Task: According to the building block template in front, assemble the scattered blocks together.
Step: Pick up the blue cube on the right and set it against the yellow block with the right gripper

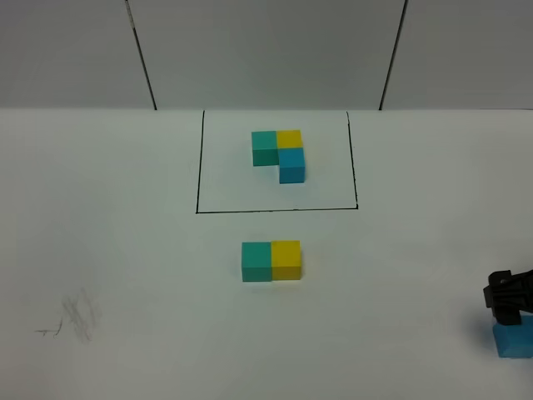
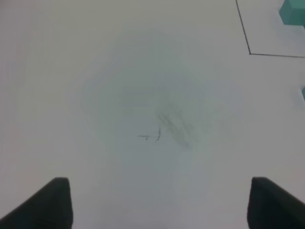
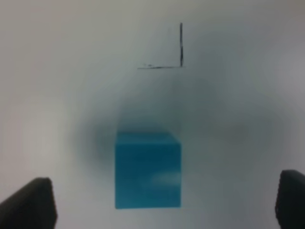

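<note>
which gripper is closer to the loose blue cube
Right. The right gripper is open directly above the blue cube, straddling it without touching. The left gripper is far off, over the pencil scribble at the opposite side.

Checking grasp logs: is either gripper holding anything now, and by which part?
Nothing is held. The left gripper is open and empty; the right gripper is open above the blue cube, not touching it.

Left tool (image 2: pixel 159 198) and right tool (image 3: pixel 159 202) gape wide.
</note>
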Tool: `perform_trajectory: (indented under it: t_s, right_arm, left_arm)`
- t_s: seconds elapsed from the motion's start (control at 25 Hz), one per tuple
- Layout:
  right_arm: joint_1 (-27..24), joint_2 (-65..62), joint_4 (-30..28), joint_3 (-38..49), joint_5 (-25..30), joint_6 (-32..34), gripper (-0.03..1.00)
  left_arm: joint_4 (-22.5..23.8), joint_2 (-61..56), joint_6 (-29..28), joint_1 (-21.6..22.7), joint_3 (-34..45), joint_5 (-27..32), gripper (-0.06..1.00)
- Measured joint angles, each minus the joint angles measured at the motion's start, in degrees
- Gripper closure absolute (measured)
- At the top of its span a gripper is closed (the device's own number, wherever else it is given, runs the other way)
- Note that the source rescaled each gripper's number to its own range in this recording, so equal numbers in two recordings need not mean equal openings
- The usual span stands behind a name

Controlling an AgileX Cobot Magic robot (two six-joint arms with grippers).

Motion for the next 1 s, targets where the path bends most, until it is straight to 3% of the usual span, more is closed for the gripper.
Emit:
perform_trajectory:
  t_s: [0.76,0.88,1.0]
  right_arm:
    - [0.0,13.7,1.8,1.0,-6.4,-0.3,0.1]
    - [0.0,14.9,2.0,1.0,-7.0,-0.5,0.14]
    - [0.0,15.8,2.2,1.0,-7.3,-0.6,0.25]
  left_arm:
    - [0.0,0.0,0.0,0.0,0.0,0.0,0.31]
    - [0.0,0.0,0.0,0.0,0.0,0.0,0.31]
    - [0.0,0.0,0.0,0.0,0.0,0.0,0.31]
